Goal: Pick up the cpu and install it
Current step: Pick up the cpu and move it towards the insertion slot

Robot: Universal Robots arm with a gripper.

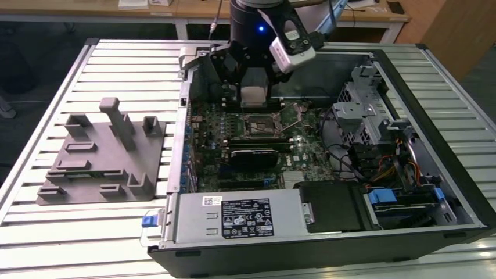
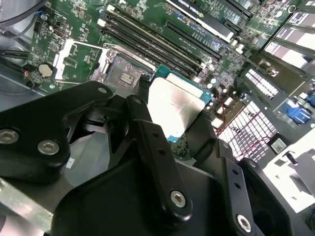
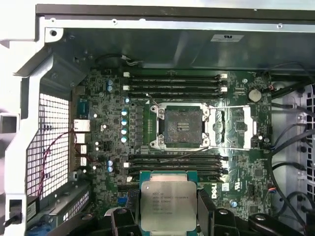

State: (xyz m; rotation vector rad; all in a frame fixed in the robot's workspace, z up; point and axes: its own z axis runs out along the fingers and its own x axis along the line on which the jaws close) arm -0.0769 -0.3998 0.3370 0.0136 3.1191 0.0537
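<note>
Exterior view, left to right:

- The grey fixture (image 1: 93,157) sits on the slatted bench (image 1: 46,99), well apart from the work. Ignore it.
- Just beside it is the open case (image 1: 310,261), with the motherboard (image 1: 209,145) exposed.
- The pincer (image 1: 254,96) hangs over the board, clamped on the cpu (image 3: 164,201). One finger is on each opposite edge, and the silver lid faces the first wrist camera.
- The chip is raised off the board and not seated.
- The socket (image 3: 183,127) is open and empty. In the first wrist view a bank of memory slots (image 3: 174,162) lies between it and the chip, so I judge the chip isn't over the socket yet.
- The retention frame (image 3: 231,129) is flipped open to one side of the socket, with the lever wires standing around it.
- The drive cage (image 1: 364,110) is further to the exterior view's right, clear of the path.

My read on doing this step well:

- Keep the chip flat. The grip looks square in the first wrist view, so don't let it tilt.
- Centre over the socket using the first wrist view. The second wrist view is mostly blocked by the fingers.
- Check the edge notches against the socket before any contact. I can't make out the corner marker here.
- Stay clear of the open frame and lever wires.
- Apply no side load over the contacts, and no pressing. The chip should settle under its own weight.
- The main risk is the chip touching down skewed and damaging the socket contacts.
</note>
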